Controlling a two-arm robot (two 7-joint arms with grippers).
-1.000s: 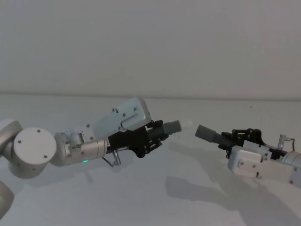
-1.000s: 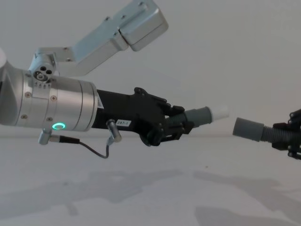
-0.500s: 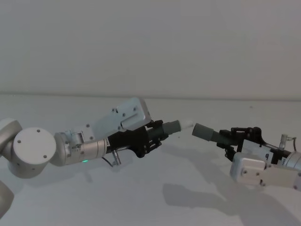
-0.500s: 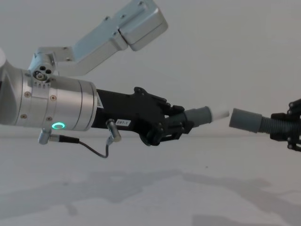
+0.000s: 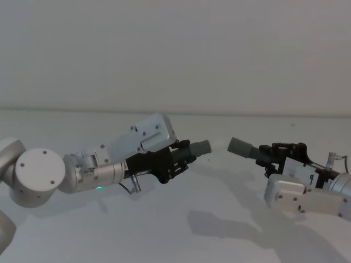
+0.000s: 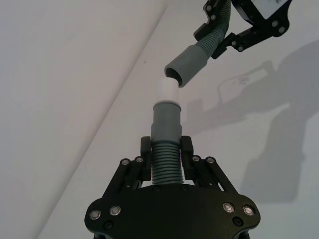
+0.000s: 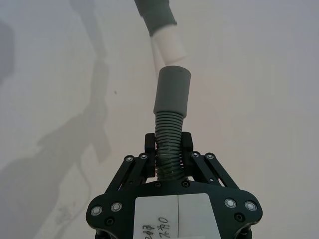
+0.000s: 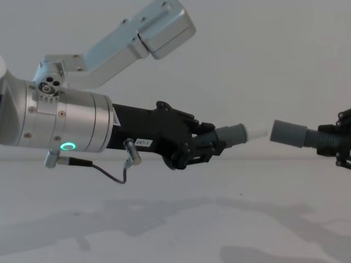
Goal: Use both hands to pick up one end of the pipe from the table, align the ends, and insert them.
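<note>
The left pincer clamps the white-tipped piece, the right pincer the ribbed hose. Both are lifted with cuffs nearly aligned, and insertion remains.

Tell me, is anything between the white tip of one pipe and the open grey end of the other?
Nothing: in the chest view only a narrow gap of air separates one pipe's white tip from the other's grey end.

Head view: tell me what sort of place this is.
Likely a robot test bench: plain white table, bare grey wall, left gripper holding a white-tipped pipe piece, right gripper holding a ribbed hose.
</note>
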